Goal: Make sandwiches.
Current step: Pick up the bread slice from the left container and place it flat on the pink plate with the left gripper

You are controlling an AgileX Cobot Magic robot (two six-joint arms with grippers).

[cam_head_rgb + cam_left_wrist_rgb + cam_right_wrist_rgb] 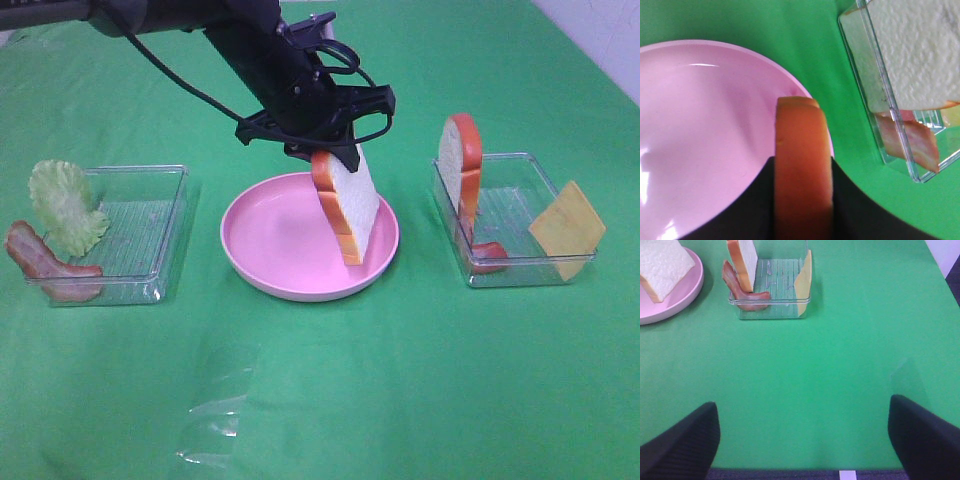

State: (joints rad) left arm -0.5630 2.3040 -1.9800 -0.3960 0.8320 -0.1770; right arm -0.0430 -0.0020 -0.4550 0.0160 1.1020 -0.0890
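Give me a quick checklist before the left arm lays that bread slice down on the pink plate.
1. Left gripper clamped on bread slice: ok.
2. Slice above pink plate: ok.
3. Plate free of other food: ok.
4. Slice touching plate: cannot tell.
5. Right gripper open, away from plate: ok.
6. Second bread slice waiting in right tray: ok.

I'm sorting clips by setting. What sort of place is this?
Probably a robot lab tabletop, not a real kitchen: a green cloth is spread underneath, the left gripper holds a toy bread slice over a pink plate, and toy fillings sit in clear trays.
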